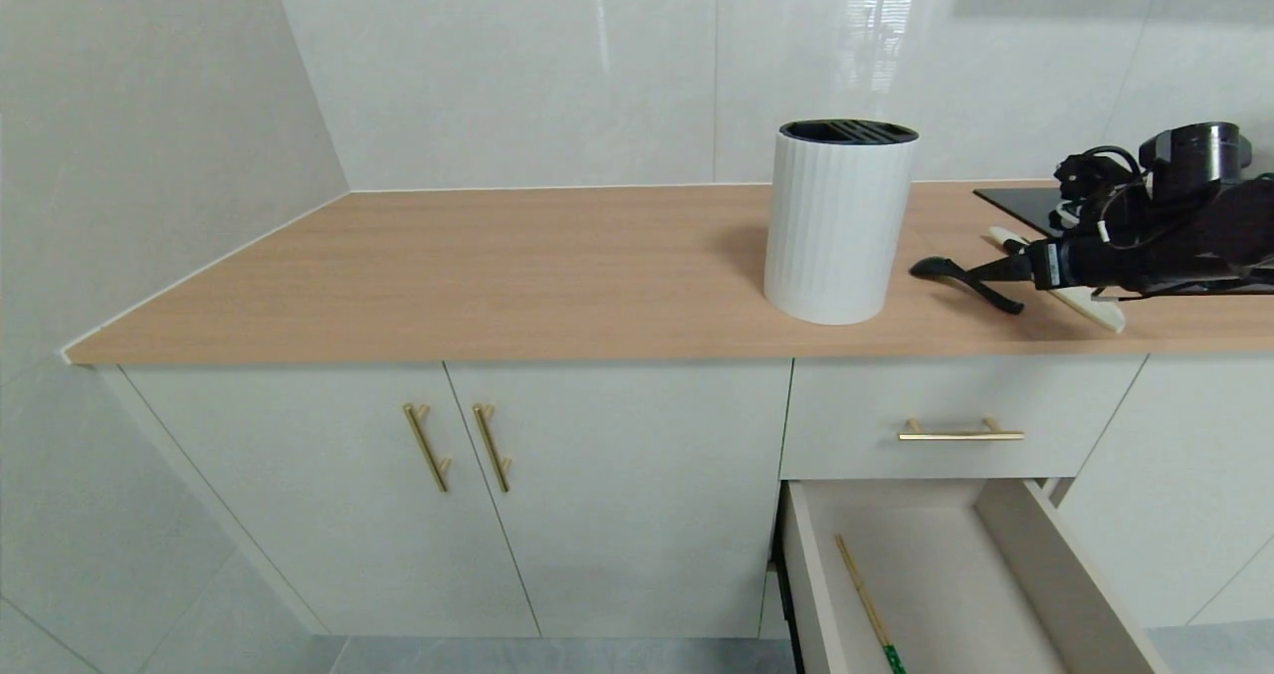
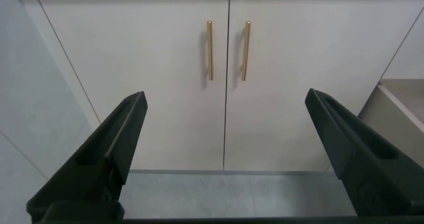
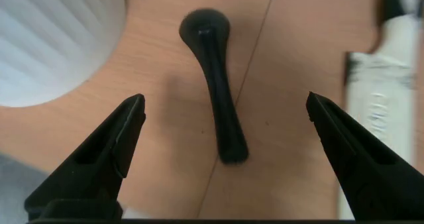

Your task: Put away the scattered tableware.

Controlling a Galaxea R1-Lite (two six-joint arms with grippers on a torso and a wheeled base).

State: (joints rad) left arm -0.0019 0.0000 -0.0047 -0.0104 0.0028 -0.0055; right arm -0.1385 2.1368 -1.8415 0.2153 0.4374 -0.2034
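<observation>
Wood countertop [image 1: 498,276], tiled wall [image 1: 498,57]. Right gripper [image 3: 223,103] hangs wide open and empty, black spoon [image 3: 207,35] centred in its gap, probably lining up a grab. White knife [image 3: 374,98] sits just outside.

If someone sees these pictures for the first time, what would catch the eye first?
The white ribbed knife block stands upright on the wooden counter. Beside it, the right gripper hangs open over a black spoon. Below, the open drawer holds chopsticks.
</observation>
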